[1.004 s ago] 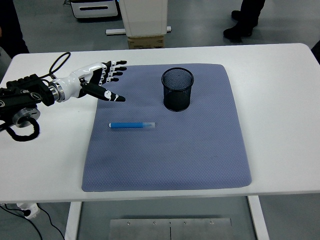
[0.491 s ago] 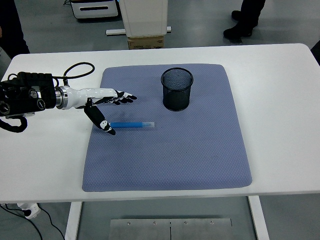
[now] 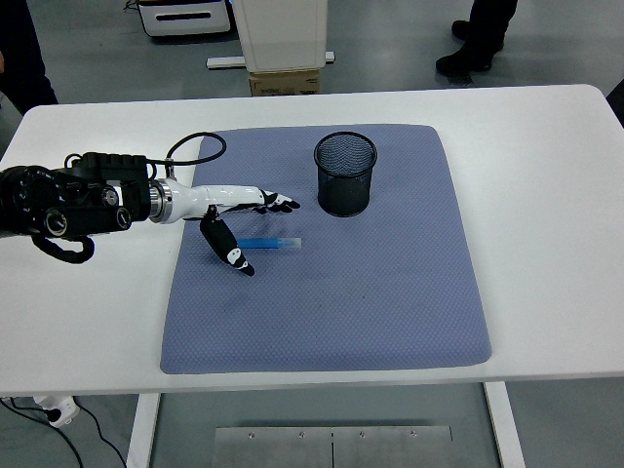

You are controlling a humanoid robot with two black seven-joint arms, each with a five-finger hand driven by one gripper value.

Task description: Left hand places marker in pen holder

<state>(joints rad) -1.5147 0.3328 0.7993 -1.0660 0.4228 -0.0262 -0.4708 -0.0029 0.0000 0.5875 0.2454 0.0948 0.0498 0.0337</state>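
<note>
As the left hand (image 3: 239,219) slides in from the left edge, it has come down right over the blue marker (image 3: 270,243) near frame centre-left, where half a second ago it hung short of the marker's left tip. Fingers are spread wide, thumb dropped below the marker, the others stretched above it, nothing gripped yet. The marker lies flat on the blue-grey mat (image 3: 390,312), unmoved. Up and to the right stands the black mesh pen holder (image 3: 345,175), upright and empty by the look of it. Closing on the marker looks like the next step.
</note>
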